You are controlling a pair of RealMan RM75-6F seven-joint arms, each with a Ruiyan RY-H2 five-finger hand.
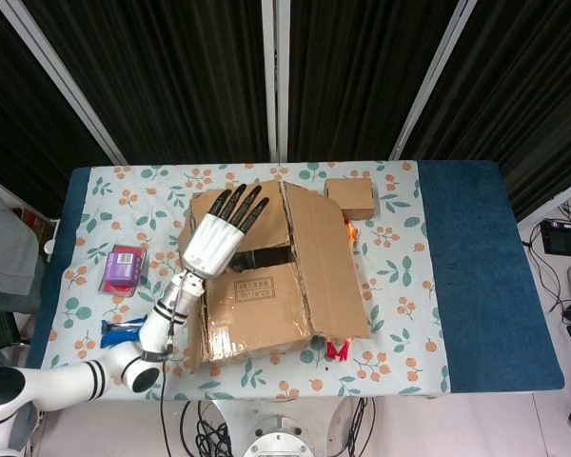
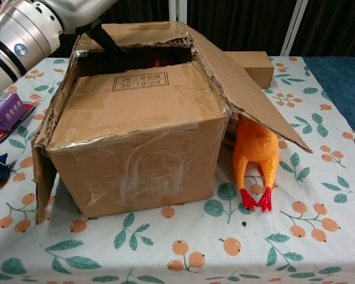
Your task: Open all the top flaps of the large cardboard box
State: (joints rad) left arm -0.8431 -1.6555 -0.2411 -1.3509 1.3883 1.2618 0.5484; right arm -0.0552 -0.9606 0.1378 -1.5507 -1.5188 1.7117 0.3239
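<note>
We have the table (image 1: 457, 286) filling the middle of the head view, patterned cloth on its left and plain blue on its right; the large cardboard box (image 2: 136, 136) sits at the centre of both views, its right flap (image 1: 324, 267) folded out and sloping down, its left flap (image 2: 47, 124) hanging down the left side.

The near flap (image 2: 136, 97), the one with the printed label, lies flat across the opening; the far flap (image 2: 145, 32) is raised partway, with a dark gap beneath it and something red showing inside.

Our left hand (image 1: 219, 233) is in the upper left of the chest view and centre-left of the head view, fingers (image 1: 243, 205) straight and spread above the far flap, only the thumb reaching under its edge; it holds nothing, pressing rather than gripping; our right hand is in neither view.

We judge the step in hand to be lifting the far flap; to do it well we would keep the thumb under the edge and sweep up and away until the flap passes upright, so it does not fall shut; the near flap would remain.

Smaller things: a small cardboard box (image 1: 350, 197) behind, a rubber chicken (image 2: 255, 160) under the right flap, a purple packet (image 1: 124, 267) and a blue wrapper (image 1: 119, 330) at left.
</note>
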